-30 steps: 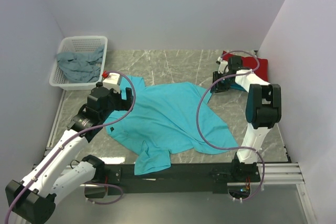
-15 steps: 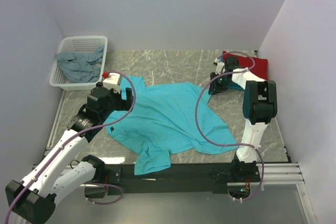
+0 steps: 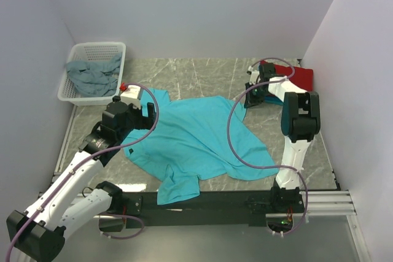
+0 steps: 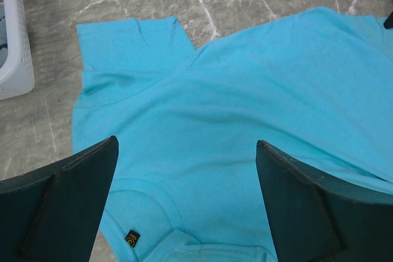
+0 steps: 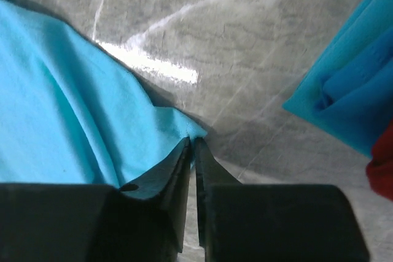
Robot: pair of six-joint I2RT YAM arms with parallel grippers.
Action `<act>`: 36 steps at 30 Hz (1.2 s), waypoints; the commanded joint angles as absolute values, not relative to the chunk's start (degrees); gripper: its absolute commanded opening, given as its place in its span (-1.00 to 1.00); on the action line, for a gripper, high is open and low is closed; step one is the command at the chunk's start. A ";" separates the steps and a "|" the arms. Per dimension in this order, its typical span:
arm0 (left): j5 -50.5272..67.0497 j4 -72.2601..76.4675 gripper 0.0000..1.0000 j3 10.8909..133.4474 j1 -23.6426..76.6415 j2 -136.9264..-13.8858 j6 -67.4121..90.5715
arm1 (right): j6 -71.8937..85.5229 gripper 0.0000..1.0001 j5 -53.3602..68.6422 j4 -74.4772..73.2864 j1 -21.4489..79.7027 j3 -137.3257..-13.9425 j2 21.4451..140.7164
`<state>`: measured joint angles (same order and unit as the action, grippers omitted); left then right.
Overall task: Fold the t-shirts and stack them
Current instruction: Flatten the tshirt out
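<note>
A bright turquoise t-shirt (image 3: 196, 139) lies spread and rumpled on the marble table, its collar and label toward the left arm. My left gripper (image 3: 146, 108) hovers over the collar area (image 4: 245, 90), open and empty (image 4: 184, 142). My right gripper (image 3: 252, 99) is shut on the shirt's far right corner (image 5: 55, 108), with its fingertips (image 5: 191, 142) low at the table. A red shirt (image 3: 305, 78) lies at the back right. A folded turquoise-blue shirt (image 5: 350, 96) lies beside it. A grey-blue shirt (image 3: 92, 75) lies in the basket.
The white perforated basket (image 3: 98, 47) stands at the back left corner, and its wall shows in the left wrist view (image 4: 12, 41). Grey walls close in on the table at left, back and right. A black rail runs along the near edge (image 3: 233, 200).
My right arm has swung slightly left and away, and its gripper has closed on the shirt corner. The left arm and the rest of the shirt have not moved.
</note>
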<state>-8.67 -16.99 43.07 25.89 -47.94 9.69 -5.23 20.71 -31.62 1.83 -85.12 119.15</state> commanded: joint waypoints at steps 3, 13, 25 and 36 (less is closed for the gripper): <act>-8.09 -13.89 0.99 42.54 25.40 -48.87 9.84 | -6.41 -0.93 18.20 -32.08 2.81 -88.50 120.59; 5.80 -10.20 0.83 56.76 10.11 -72.39 20.56 | -9.23 -1.00 17.92 -26.20 3.08 -91.76 116.28; -2.44 -21.62 0.17 93.14 7.82 -117.93 15.65 | -11.16 -1.00 17.23 -23.03 5.10 -90.97 111.27; -7.47 -28.04 0.17 106.08 4.75 -128.23 10.02 | -10.90 -1.00 7.39 -18.90 5.10 -88.68 108.46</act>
